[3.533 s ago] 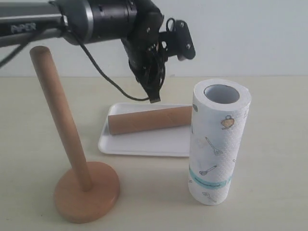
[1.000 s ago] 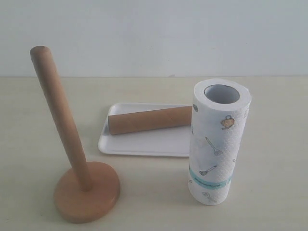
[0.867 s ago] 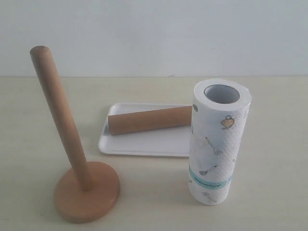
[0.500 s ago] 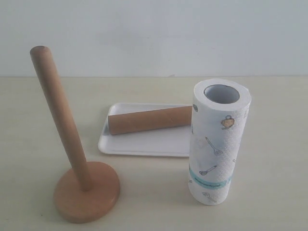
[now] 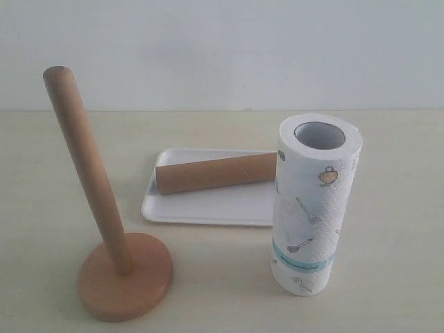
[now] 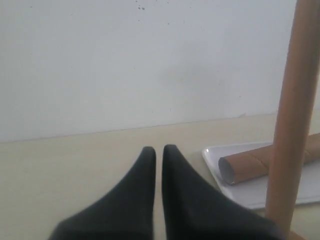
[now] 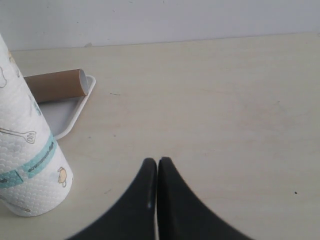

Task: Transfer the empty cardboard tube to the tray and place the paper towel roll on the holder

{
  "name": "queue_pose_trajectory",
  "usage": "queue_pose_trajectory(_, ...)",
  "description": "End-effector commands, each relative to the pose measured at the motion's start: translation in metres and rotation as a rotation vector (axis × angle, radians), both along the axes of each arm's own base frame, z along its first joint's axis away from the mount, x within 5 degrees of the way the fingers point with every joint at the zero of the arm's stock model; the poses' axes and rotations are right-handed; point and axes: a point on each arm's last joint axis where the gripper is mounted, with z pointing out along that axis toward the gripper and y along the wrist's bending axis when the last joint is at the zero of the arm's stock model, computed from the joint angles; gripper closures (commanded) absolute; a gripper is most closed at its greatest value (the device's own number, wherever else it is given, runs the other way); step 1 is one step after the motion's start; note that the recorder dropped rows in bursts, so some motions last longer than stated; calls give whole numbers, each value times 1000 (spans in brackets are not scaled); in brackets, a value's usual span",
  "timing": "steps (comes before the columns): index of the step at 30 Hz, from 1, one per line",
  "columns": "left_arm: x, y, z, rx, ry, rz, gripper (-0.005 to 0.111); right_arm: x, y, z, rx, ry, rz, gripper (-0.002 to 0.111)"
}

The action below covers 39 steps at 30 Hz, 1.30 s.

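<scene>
The tube [image 5: 215, 173] lies in the tray [image 5: 201, 210]. The roll [image 5: 312, 215] stands upright by the tray's right end, right of the holder [image 5: 90, 180]. The left gripper [image 6: 158, 150] and right gripper [image 7: 157, 162] are closed and empty, apart from it.

The pale cream table [image 5: 62, 173] carries three things directly on its top; the wooden holder [image 5: 125, 276] sits on its round disc base at the near left; the shallow white tray [image 5: 208, 207] lies flat just behind it, toward the middle; the paper towel roll [image 5: 313, 208] stands on end at the near right, covering the tray's right end from here; whether roll and tray touch I cannot tell.
</scene>
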Motion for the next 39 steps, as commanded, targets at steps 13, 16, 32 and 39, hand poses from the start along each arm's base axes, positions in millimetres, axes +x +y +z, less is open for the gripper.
queue_pose_trajectory(13, -3, -4, -22, -73, 252, -32, 103, 0, 0, 1, -6, -10, 2, 108)
queue_pose_trajectory(16, -3, -3, -22, -104, 259, -16, 103, 0, 0, 1, -6, -10, 2, 108)
queue_pose_trajectory(32, -3, -1, -22, -42, 242, -3, 103, 0, 0, 1, -6, -10, 2, 108)
queue_pose_trajectory(39, -5, 4, -21, -53, 218, 85, 103, 0, 0, 1, -6, -10, 2, 108)
